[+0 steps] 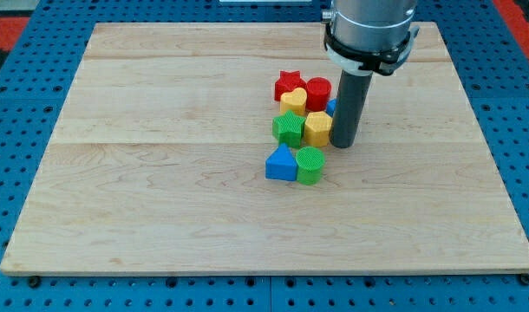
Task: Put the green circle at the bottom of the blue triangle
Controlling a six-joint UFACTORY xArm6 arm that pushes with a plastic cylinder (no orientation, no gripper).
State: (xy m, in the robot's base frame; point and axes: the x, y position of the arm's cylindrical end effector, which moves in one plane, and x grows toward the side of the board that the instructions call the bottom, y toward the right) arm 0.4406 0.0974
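Note:
The green circle [310,165] stands on the wooden board [160,173], touching the right side of the blue triangle [281,163]. My tip [343,143] rests on the board to the upper right of the green circle, a short gap away, just right of a yellow block [317,128]. The rod rises toward the view's top and hides most of a blue block [331,107] behind it.
Above the blue triangle sits a tight cluster: a green block [288,129], the yellow block, a yellow heart [292,102], a red star [288,83] and a red cylinder [318,92]. A blue pegboard [22,130] surrounds the board.

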